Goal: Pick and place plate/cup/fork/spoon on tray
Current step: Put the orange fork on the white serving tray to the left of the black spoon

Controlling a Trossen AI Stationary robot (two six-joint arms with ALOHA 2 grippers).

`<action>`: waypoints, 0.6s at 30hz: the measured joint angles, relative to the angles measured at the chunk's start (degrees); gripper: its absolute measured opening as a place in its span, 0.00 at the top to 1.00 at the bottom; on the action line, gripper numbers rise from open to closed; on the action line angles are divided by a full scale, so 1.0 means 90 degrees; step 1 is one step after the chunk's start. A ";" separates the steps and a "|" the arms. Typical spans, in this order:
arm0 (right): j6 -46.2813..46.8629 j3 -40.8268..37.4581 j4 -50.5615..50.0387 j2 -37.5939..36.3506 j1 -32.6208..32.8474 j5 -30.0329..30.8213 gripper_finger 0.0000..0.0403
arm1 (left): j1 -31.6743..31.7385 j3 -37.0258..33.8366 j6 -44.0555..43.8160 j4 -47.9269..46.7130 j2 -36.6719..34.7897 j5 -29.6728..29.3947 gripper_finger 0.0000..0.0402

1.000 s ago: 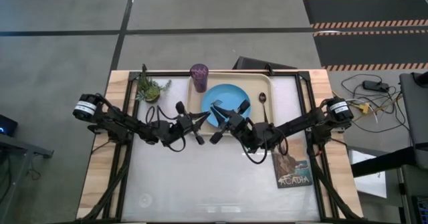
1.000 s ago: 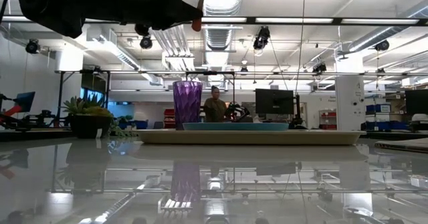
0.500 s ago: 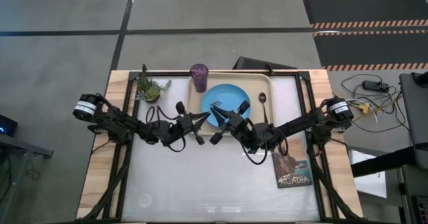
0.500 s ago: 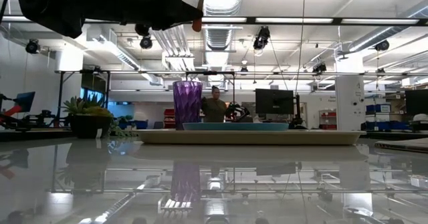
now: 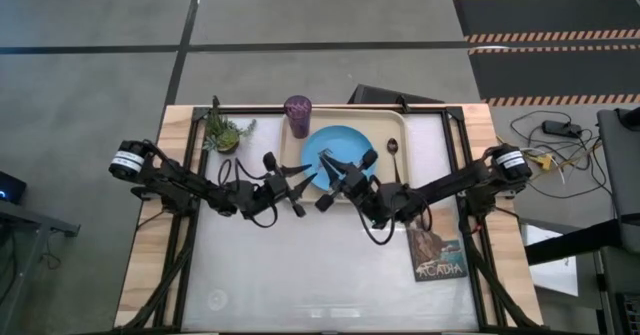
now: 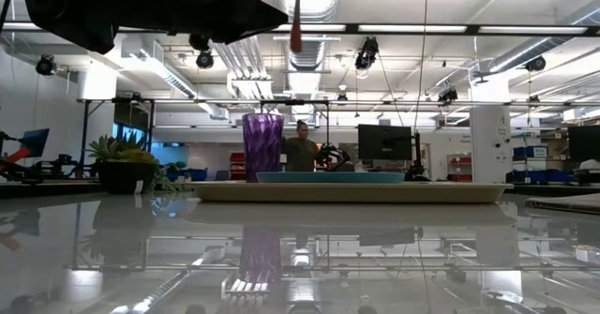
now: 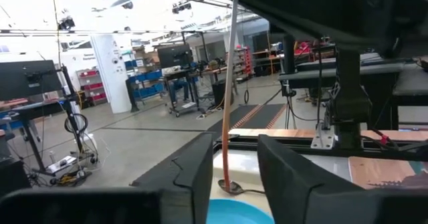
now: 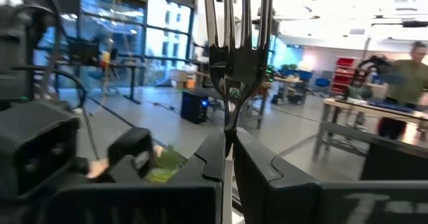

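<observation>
- Right end effector (image 5: 335,175) pinches the fork (image 8: 235,50) upright above the plate (image 5: 335,153), apparently ready to lower it onto the tray (image 5: 385,175).
- Left end effector (image 5: 290,190) waits spread beside the tray's left edge.

fork (image 8: 235,53) upright, plate (image 5: 336,156) on tray (image 5: 383,175)

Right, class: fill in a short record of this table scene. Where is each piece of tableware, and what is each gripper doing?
tray: on the table's far side
plate: lying in the middle of the tray
cup: upright in the tray's far left corner
spoon: lying in the tray, to the right of the plate
fork: in the air over the plate, not yet set down
right gripper: shut on the fork
left gripper: open, empty, at the tray's left front
</observation>
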 joint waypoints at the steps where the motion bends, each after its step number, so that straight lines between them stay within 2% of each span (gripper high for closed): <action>1: 0.0000 0.0000 -0.0143 -0.0091 0.0000 0.0086 0.98 | 0.0000 -0.0002 0.0000 0.0000 0.0000 0.0000 0.74; 5: 0.0470 0.0050 -0.1366 -0.0603 -0.0072 0.0423 0.98 | 0.0000 -0.0025 0.0000 -0.0002 -0.0056 0.0000 0.71; 7: 0.1166 0.0227 -0.2674 -0.0914 -0.0202 0.0456 0.98 | 0.0000 -0.0051 0.0000 0.0000 -0.0100 -0.0005 0.71; 9: 0.2315 0.0551 -0.4466 -0.1211 -0.0427 0.0341 0.98 | 0.0000 -0.0087 0.0000 -0.0049 -0.0163 -0.0009 0.71; 14: 0.5739 0.1675 -0.9043 -0.1500 -0.1452 -0.1011 0.98 | -0.0003 -0.0085 0.0002 -0.0191 -0.0248 -0.0009 0.71; 18: 0.7089 0.2279 -1.1349 -0.1370 -0.2412 -0.2314 0.98 | -0.0005 -0.0087 0.0002 -0.0192 -0.0253 -0.0010 0.71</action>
